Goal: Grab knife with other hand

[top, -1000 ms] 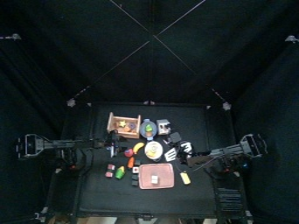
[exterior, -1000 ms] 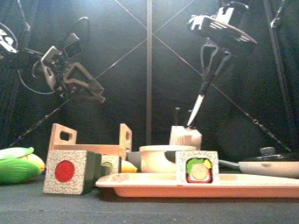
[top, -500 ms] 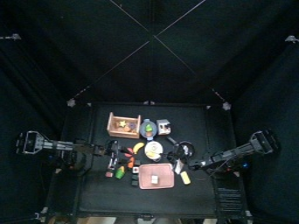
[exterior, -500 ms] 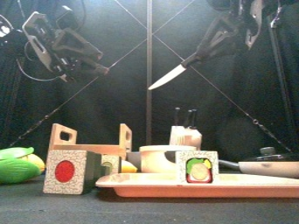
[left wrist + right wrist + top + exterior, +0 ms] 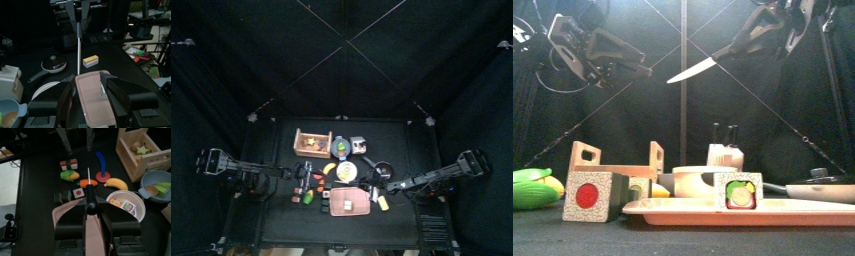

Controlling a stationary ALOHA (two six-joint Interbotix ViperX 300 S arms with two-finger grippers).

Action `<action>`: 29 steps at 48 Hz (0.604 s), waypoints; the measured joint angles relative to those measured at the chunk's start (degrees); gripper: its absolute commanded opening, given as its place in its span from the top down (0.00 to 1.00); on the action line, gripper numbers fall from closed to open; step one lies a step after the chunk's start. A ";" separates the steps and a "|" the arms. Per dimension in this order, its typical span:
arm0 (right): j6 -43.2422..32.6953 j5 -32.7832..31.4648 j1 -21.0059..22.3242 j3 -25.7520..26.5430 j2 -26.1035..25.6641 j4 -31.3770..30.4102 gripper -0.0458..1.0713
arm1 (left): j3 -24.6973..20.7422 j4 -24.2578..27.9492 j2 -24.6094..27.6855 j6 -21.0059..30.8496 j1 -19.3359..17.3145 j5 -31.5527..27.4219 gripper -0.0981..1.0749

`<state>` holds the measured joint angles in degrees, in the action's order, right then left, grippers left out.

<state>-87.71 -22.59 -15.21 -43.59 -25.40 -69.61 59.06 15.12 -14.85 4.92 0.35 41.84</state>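
Knife [image 5: 700,68]: you're holding it high above the table, handle clenched in the right gripper [image 5: 762,32], blade pointing at the left gripper [image 5: 636,68] (jaws spread wide), presumably so it's lying ready for the handover.
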 measured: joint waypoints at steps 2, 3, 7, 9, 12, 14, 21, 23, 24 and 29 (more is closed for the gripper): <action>0.00 0.18 0.00 0.00 0.00 0.09 0.51 | -1.05 -1.32 1.23 -0.62 0.00 0.26 0.21; 0.00 0.18 -0.09 -0.09 0.00 0.09 0.51 | -1.41 -1.85 1.67 -0.70 0.00 0.26 0.21; 0.00 0.35 -0.09 0.00 0.00 0.18 0.51 | -4.22 -6.42 5.80 -1.05 -0.09 0.35 0.21; 0.00 0.35 0.00 0.00 0.00 0.18 0.51 | -4.92 -6.77 7.12 -1.05 -0.09 0.35 0.21; 0.00 0.53 0.00 -0.09 0.00 0.18 0.51 | -6.33 -6.94 9.40 -0.97 0.00 0.35 0.22; 0.00 0.70 0.00 0.00 0.00 0.18 0.51 | -7.03 -6.94 10.37 -1.05 -0.09 0.35 0.24; 0.00 0.97 0.00 -0.26 0.09 0.70 0.51 | -7.65 -6.94 10.90 -0.97 0.00 0.35 0.34; 0.09 1.05 0.00 -0.35 0.00 0.79 0.51 | -7.65 -6.86 10.90 -1.05 0.00 0.35 0.36; 0.00 1.14 0.09 -0.35 0.00 0.79 0.51 | -7.65 -6.86 10.90 -1.05 0.00 0.35 0.37; 0.00 1.23 0.09 -0.62 0.00 0.97 0.51 | -7.65 -6.59 10.90 -0.97 0.09 0.35 0.42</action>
<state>-87.71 -21.36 -15.12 -44.21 -25.40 -68.64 51.42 8.53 -3.96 3.96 0.44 42.19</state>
